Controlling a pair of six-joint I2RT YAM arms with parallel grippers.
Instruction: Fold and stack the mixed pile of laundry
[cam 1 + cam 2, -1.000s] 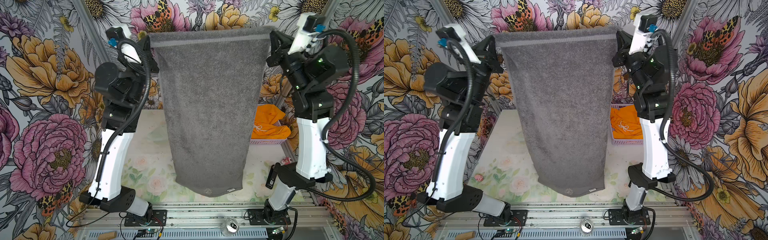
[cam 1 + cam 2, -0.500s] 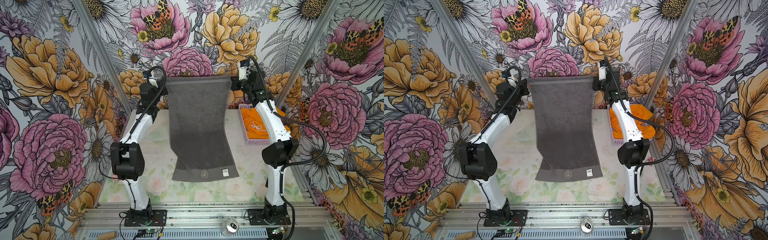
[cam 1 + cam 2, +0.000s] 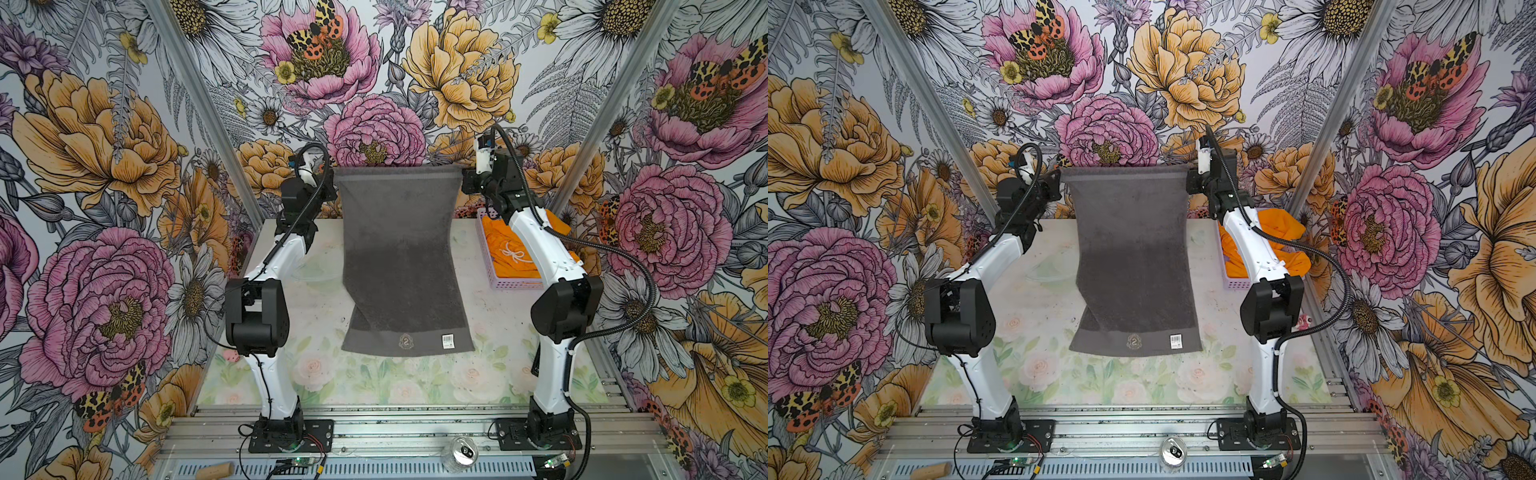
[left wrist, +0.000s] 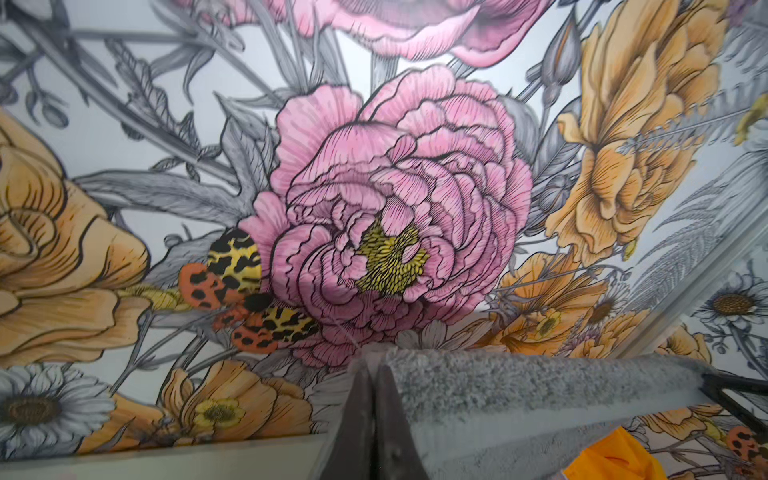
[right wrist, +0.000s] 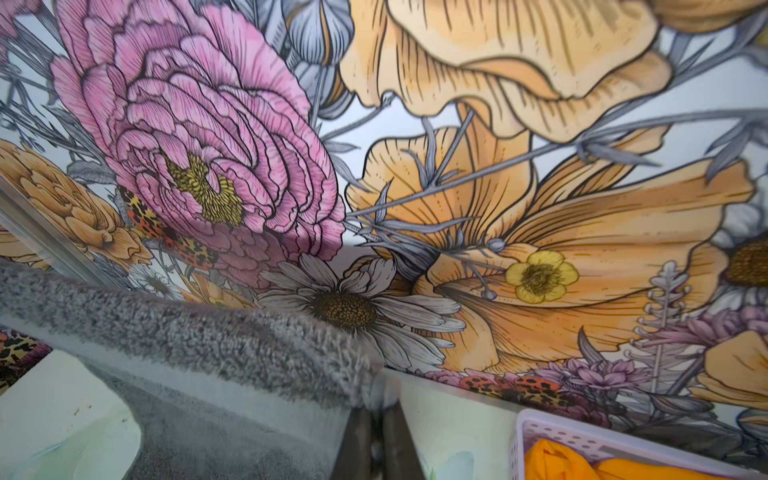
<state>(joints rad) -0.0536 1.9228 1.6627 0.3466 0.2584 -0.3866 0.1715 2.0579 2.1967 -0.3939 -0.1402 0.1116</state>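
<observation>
The dark grey towel (image 3: pixel 399 257) is held taut at frame centre, its top corners pinched in the closed left hand (image 3: pixel 332 181) and closed right hand (image 3: pixel 464 183). It has been lowered away from the camera since earlier, and its lower edge is now laid on the table (image 3: pixel 324 374).

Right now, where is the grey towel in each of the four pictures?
In a top view: towel in the middle, hanging down.
In a top view: towel in the middle too.
Left wrist view: its upper edge, low and right.
Right wrist view: its upper edge, low and left.
Shared landmark: the pink flower behind it.
</observation>
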